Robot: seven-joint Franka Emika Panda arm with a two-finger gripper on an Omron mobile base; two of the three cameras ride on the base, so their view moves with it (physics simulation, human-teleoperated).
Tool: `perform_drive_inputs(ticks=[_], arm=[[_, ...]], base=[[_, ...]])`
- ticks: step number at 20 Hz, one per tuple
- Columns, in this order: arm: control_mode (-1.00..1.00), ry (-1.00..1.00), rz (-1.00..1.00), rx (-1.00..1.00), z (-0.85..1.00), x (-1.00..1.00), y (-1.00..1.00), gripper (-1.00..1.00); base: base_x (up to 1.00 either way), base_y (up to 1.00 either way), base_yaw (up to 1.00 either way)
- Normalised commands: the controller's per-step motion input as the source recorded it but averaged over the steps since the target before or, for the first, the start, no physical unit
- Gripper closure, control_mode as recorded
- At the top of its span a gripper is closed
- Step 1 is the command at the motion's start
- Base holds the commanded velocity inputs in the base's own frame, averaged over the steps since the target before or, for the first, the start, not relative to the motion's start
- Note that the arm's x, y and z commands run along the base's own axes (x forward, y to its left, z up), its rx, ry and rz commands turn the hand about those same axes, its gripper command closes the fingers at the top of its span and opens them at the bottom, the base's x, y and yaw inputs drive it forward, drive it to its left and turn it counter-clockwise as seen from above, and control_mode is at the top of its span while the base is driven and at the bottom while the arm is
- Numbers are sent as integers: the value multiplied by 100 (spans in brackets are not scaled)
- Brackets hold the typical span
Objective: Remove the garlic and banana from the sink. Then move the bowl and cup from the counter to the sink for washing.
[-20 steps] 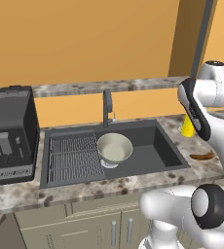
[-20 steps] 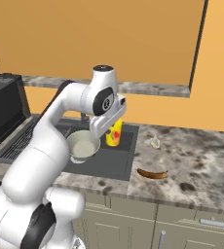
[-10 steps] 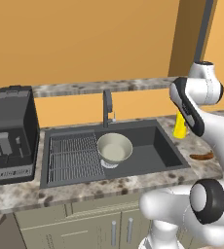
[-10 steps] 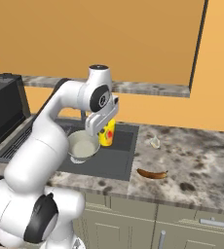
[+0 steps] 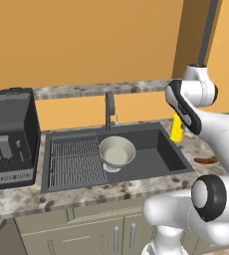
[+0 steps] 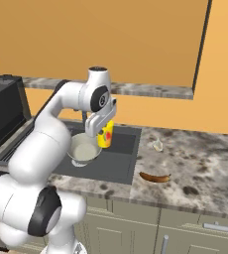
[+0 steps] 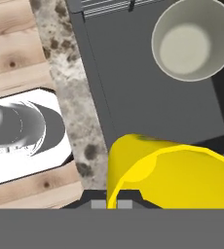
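Bowl [image 5: 117, 151] sits in the sink [image 5: 159, 144], just right of the wire rack. Right of it, the pincer [image 6: 104, 135] is shut tight on the yellow cup [image 6: 105, 136] and holds it up over the right part of the sink. Farther right, the garlic [image 6: 157, 145] and the banana [image 6: 154, 177] lie on the table [image 6: 200, 168], so they are out. Cup is the last job, I think. Next it needs to go down into the sink, beside the bowl, and be let go
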Motion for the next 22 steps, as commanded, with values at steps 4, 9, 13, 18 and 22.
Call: perform_drive_inputs(ticks=[4, 9, 13, 18, 22], arm=[[-100, 3, 1, 0, -14, 20, 10, 100], [-100, 4, 1, 0, -15, 21, 8, 100], [-100, 2, 1, 0, -14, 20, 4, 100], [-100, 0, 3, 0, -13, 23, 1, 100], [-100, 0, 3, 0, -11, 23, 0, 100]], base=[[0, 0, 0], [0, 0, 0], [0, 0, 0], [0, 0, 0], [0, 0, 0]])
